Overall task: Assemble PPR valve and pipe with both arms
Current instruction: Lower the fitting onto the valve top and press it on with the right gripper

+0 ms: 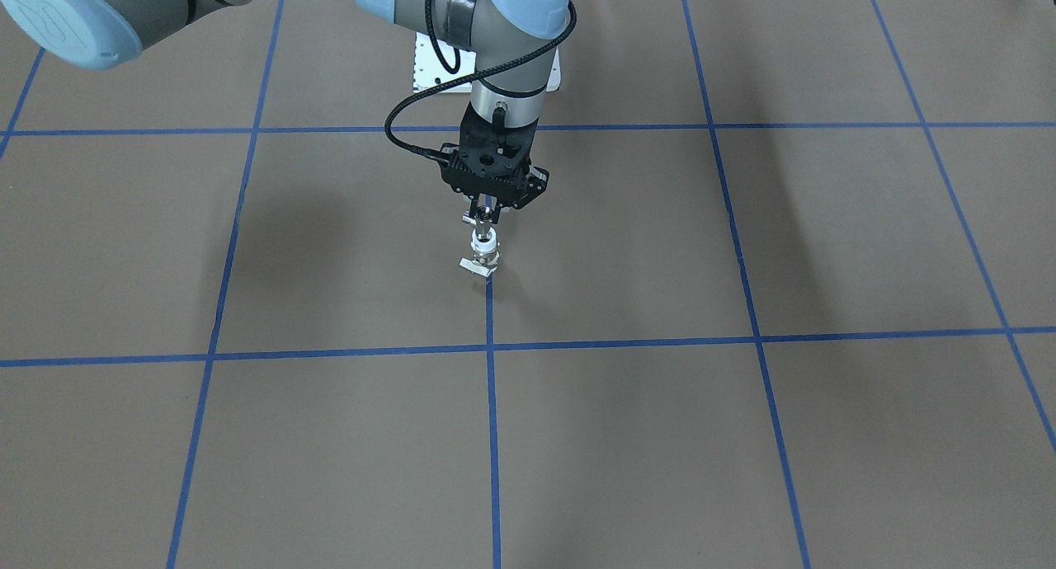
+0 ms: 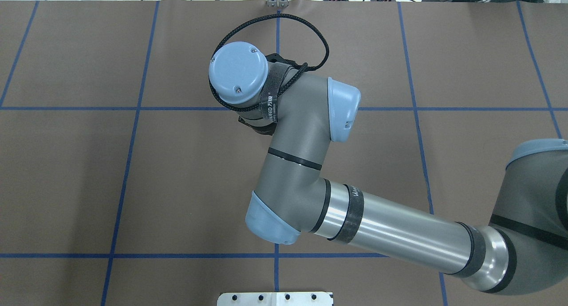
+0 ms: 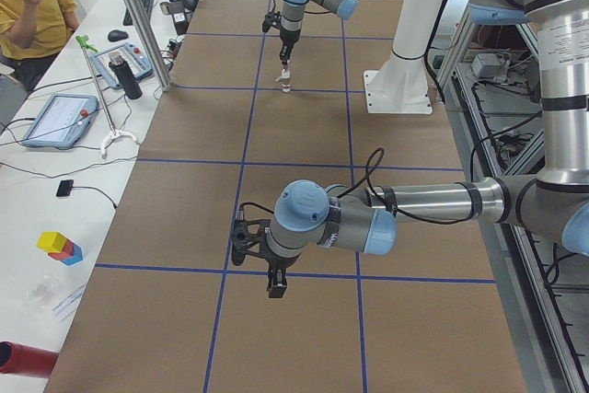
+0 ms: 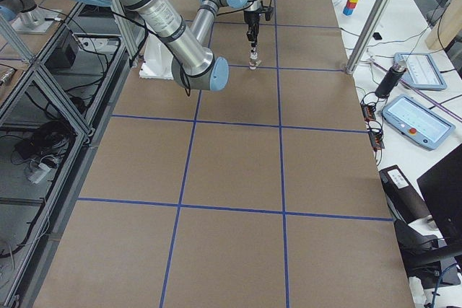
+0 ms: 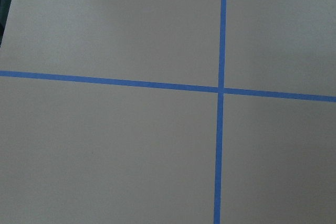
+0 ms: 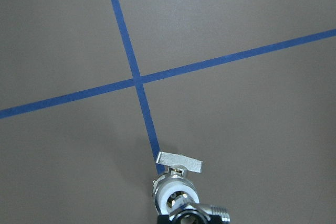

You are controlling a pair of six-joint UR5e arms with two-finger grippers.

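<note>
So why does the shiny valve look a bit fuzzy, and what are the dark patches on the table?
Right wrist view: the valve sits very near the lens, so it looks soft. Front-facing view: the dark patches are soft-edged shadows on the table.

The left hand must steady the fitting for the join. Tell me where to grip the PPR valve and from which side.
Probably best: grip the PPR valve by its white barrel, low and level, coming from the robot's left. It hangs upright above the table. The right hand holds it by its top, barring that way in, and its lever juts toward the robot's right.
</note>
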